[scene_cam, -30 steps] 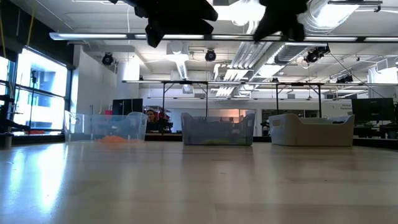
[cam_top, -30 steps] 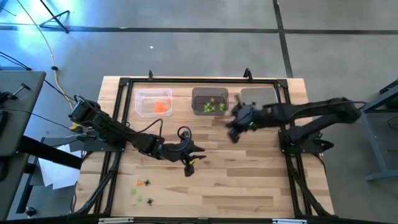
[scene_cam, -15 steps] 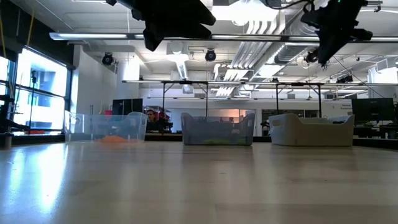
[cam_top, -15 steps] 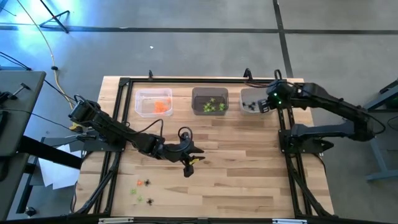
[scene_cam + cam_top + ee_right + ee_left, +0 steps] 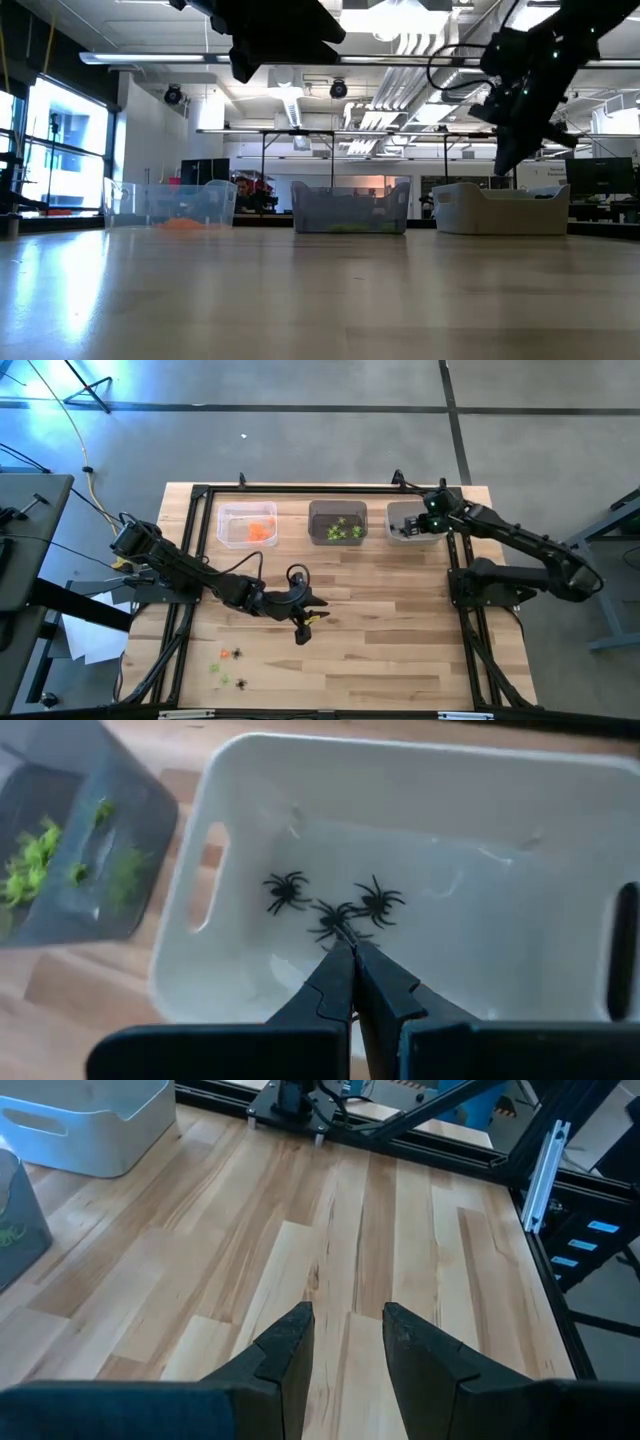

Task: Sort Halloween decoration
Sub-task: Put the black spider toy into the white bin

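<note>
The Halloween decoration is sorted into three bins along the far edge. Orange pieces are in the left bin, lime-green ones in the middle bin, and three black spiders in the white right bin. A few loose trinkets lie near the front left. My right gripper hangs shut just above the white bin, pointing steeply down at the spiders. My left gripper hovers open over the table's middle, with nothing between its fingers. My right gripper's shut fingertips point from above at the middle spider. I cannot tell whether they touch it or it lies on the bin floor beyond them.
A black metal frame runs around the table, and the right arm's base stands at the right. Bare wood stretches ahead of my left gripper toward that base. The loose trinkets sit near the front left corner.
My right gripper has swung from in front of the green bin toward the table's far right and has sunk over the white bin, turning as it went. It has stayed shut. My left gripper has kept still.
</note>
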`<state>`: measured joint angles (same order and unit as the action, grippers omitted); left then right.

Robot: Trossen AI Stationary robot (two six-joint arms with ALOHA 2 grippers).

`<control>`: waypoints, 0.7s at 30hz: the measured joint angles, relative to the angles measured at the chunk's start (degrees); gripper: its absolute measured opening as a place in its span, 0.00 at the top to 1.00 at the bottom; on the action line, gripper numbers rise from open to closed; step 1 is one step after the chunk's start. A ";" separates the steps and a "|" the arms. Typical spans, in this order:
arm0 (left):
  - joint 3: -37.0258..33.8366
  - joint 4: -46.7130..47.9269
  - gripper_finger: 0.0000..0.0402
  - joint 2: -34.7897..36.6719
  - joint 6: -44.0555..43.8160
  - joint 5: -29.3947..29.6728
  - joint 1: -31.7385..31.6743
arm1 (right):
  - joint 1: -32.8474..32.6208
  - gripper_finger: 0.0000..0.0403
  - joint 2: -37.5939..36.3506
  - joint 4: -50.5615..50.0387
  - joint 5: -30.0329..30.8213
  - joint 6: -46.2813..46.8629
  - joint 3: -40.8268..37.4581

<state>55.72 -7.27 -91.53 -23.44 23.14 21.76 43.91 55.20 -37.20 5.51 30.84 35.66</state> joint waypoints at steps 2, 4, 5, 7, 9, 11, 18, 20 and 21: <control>0.00 -0.01 0.73 0.00 0.02 0.07 0.00 | 2.21 1.00 0.02 3.63 -1.66 0.14 -2.51; 0.00 0.00 0.73 0.00 0.16 0.52 0.00 | 3.91 1.00 0.02 5.83 -2.89 -0.24 -4.17; 0.00 -0.02 0.73 0.00 0.34 0.64 0.00 | 4.50 1.00 0.02 6.21 -3.06 -0.34 -4.83; 0.00 -0.02 0.73 0.00 1.20 1.08 -0.02 | 5.17 1.00 0.02 6.22 -3.12 -0.52 -5.81; 0.00 -0.02 0.73 0.00 1.60 1.80 -0.02 | 5.35 1.00 0.02 6.23 -3.16 -1.18 -6.46; 0.00 -0.02 0.73 0.00 1.60 2.47 -0.13 | 5.33 1.00 0.02 6.21 -3.21 -1.36 -6.60; 0.00 0.17 0.73 0.00 1.60 3.13 -0.81 | 5.21 0.94 0.02 9.26 -5.78 -1.33 -6.60; 0.00 0.55 0.73 0.00 1.60 3.15 -0.81 | 5.20 0.89 0.02 9.50 -6.07 -1.34 -6.60; 0.00 0.68 0.73 0.00 1.60 3.15 -0.81 | 5.22 0.86 0.02 9.50 -6.05 -1.35 -6.60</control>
<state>55.72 -6.59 -91.53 -21.85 26.28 20.95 49.12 55.22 -27.70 -0.54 29.49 29.06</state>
